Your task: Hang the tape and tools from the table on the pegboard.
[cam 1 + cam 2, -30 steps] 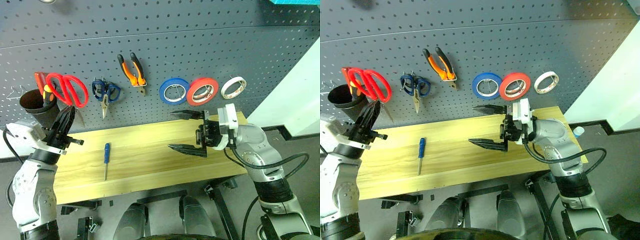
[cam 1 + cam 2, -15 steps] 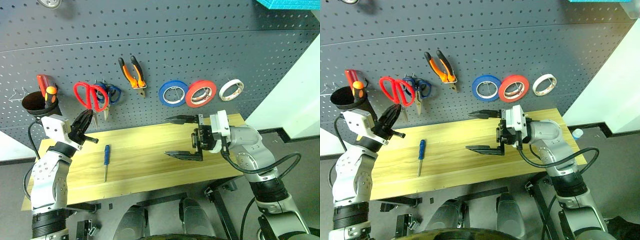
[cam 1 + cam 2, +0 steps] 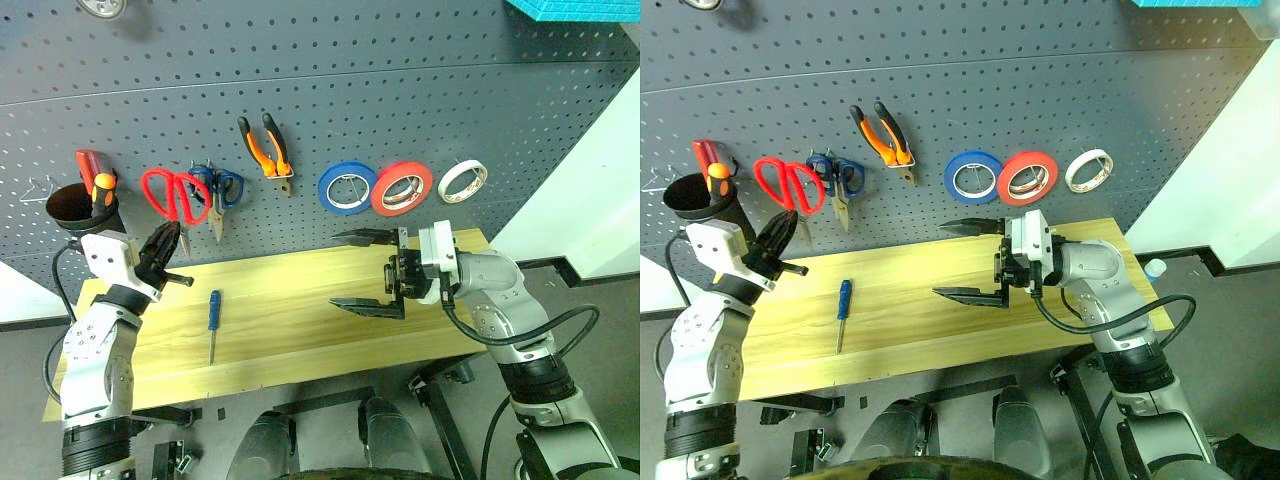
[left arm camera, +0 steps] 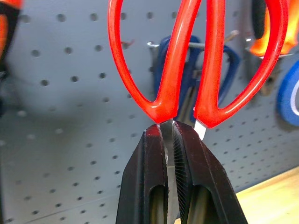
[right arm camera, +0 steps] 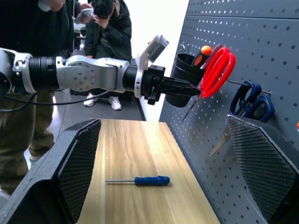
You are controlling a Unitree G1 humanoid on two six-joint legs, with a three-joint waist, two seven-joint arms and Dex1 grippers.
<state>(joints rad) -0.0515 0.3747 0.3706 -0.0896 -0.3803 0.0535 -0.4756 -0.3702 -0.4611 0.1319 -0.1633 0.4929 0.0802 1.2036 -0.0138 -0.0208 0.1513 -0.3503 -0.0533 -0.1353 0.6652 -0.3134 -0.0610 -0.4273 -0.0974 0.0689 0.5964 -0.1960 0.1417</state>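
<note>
Left gripper, two black fingers pinched on the blades of the red-handled scissors, holds them handles-up against the dark grey perforated pegboard. From the left wrist view the red loops overlap the blue-handled scissors already on their metal hook.

Right gripper spread wide and empty, level over the light yellowish wood table.

Where the task's things sit, clock face on the head view:
- Slim blue-handled screwdriver lies on the table at about 8 o'clock, alone, near the left gripper but apart from it.
- Orange-and-black-handled pliers hang at about 11 o'clock.
- Small whitish tape roll hangs at about 2 o'clock, beside the red tape roll and blue tape roll.
- Black cup at 9 o'clock holds red- and orange-handled screwdrivers.

Judged risks:
- I cannot tell whether a red loop is over a hook. Letting go too soon would drop the scissors point-first onto the table or behind it.
- The loops crowd the blue-handled scissors. A sideways nudge could knock that pair off its hook, or both pairs end up on one peg.
- The grip is on thin blades only, so the scissors may pivot or slip in the fingers while being lined up.
- The screwdriver is slim and flat on the wood; a later pick could roll it toward the table edge.
</note>
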